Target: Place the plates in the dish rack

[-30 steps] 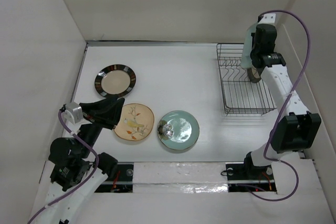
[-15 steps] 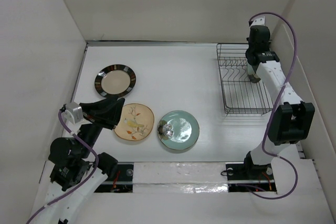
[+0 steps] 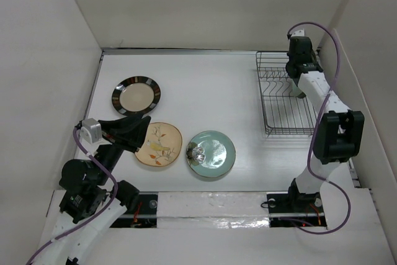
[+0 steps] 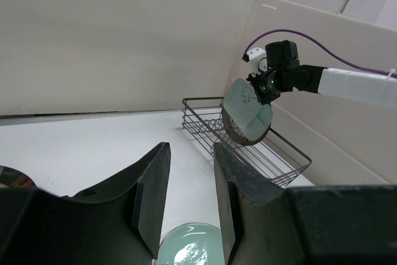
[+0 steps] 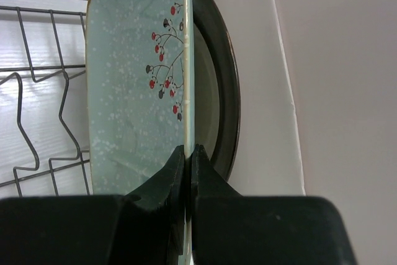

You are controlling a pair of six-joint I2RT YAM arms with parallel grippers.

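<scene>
Squarish pale green plate held on edge at the dish rack, three plates flat on the table.

The white table (image 3: 205, 85) carries the dish rack (image 3: 291, 132), a dark thin-wire frame with upright prongs. Well left of the rack three round plates lie flat: a striped plate (image 3: 136, 94) with a dark rim and cream centre, a cream floral plate (image 3: 160, 144), and a glossy celadon plate (image 3: 212, 153). At the rack's far end the squarish pale green plate (image 5: 133, 85), speckled white with a sprig of red berries, stands upright just beside a dark-rimmed cream plate (image 5: 220, 91). The right end effector (image 5: 188, 159) is clenched on the green plate's rim. The left end effector (image 4: 189, 153) is released, grasping nothing, far left of the rack by the floral plate.
</scene>
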